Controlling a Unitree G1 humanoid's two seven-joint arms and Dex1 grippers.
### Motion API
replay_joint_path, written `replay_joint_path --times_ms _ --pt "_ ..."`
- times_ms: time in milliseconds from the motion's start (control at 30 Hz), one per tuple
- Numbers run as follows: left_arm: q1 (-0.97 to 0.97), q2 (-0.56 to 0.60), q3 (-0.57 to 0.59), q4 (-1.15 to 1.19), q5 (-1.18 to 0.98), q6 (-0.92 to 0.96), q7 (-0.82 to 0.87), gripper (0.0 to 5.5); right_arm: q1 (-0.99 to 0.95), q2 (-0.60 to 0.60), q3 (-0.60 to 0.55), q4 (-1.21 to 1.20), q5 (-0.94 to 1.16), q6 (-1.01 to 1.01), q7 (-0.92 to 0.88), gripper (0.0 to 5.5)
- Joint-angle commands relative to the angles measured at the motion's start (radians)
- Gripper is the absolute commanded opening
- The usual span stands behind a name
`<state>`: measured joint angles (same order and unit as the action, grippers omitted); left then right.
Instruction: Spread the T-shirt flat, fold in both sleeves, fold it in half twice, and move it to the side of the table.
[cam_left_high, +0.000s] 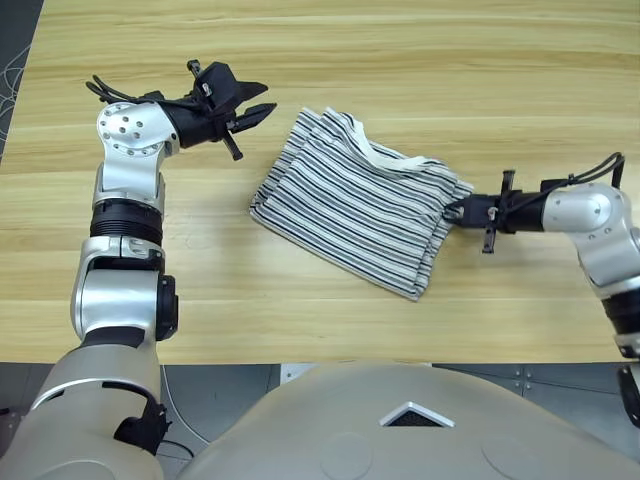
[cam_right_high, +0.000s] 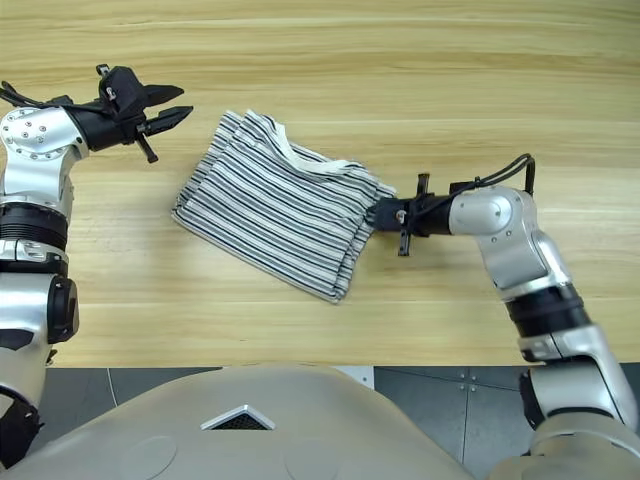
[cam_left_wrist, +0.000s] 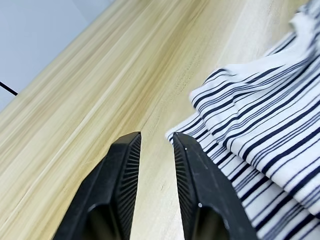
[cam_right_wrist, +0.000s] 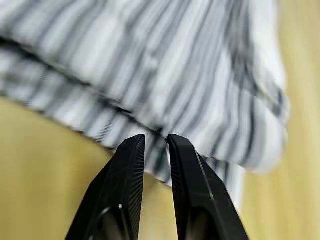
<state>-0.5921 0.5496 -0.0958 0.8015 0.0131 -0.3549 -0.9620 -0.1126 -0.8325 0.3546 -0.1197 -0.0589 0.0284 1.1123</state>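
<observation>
The striped T-shirt lies folded into a compact, skewed rectangle in the middle of the desk, collar on its far side. The right gripper is at its right edge, fingers a narrow slit apart, with no cloth visible between them. The left gripper hangs just beyond the far-left corner, slightly open and empty. A push or drag from the right edge alone could bunch the layers or swing the bundle round, undoing the folds.
</observation>
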Motion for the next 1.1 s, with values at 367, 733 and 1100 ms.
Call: replay_joint_path --times_ms 367,733,1100 --pt "0.005 -0.005 0.004 -0.012 -0.001 0.024 0.003 1.19 -0.284 0.351 -0.098 -0.012 0.471 0.412 -0.204 0.88" --pt "0.007 -0.012 -0.004 -0.018 0.001 0.019 -0.007 1.19 -0.483 0.632 0.240 0.861 -0.030 -0.065 -0.272 0.88" --pt "0.022 -0.015 0.003 -0.039 -0.001 0.022 0.014 1.19 -0.548 0.409 0.288 1.078 -0.315 -0.176 -0.412 0.88"
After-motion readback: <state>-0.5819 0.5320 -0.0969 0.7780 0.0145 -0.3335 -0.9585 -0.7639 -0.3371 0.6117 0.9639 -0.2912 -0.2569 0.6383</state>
